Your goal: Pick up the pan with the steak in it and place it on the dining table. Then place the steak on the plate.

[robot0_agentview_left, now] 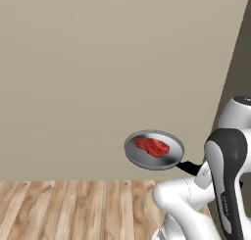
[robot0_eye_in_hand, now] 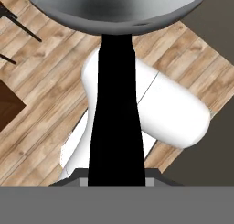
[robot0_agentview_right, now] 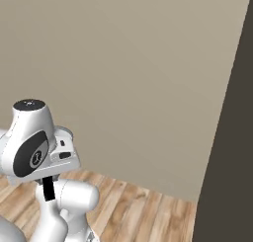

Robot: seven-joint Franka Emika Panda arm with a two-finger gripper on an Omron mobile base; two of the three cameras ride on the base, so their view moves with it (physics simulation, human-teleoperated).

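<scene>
The grey pan (robot0_agentview_left: 166, 158) hangs level in the air, in front of a beige wall and above the wood floor. The red steak (robot0_agentview_left: 152, 147) lies flat in its middle. The pan's short black handle (robot0_agentview_left: 188, 166) points right toward my arm, where my gripper (robot0_agentview_left: 198, 169) is shut on its end. In the hand view the handle (robot0_eye_in_hand: 116, 104) runs straight up from my gripper (robot0_eye_in_hand: 116, 179) to the pan's near rim. The dining table and the plate are out of view.
A plain beige wall (robot0_agentview_left: 108, 77) stands close ahead, with wood floor (robot0_agentview_left: 63, 209) below. A dark vertical panel (robot0_agentview_right: 232, 137) rises at the right. In the hand view, a dark brown furniture corner (robot0_eye_in_hand: 9, 106) and thin dark legs (robot0_eye_in_hand: 18, 22) sit at the left edge.
</scene>
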